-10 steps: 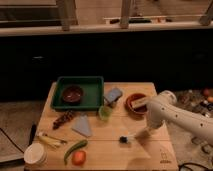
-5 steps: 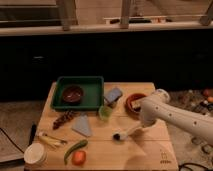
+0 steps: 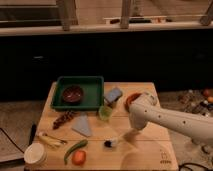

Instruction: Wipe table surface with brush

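Wiping step: claw, closed on the brush's handle, hovers over desk; brush head sticks out at its 8 o'clock; next, keep moving the brush.

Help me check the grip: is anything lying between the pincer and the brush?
Nothing visible does. The pincer hangs over the table's right half. The brush lies nearer the front edge, toward the middle, with its handle reaching up into the pincer. The green cup stands farther back, off that line.
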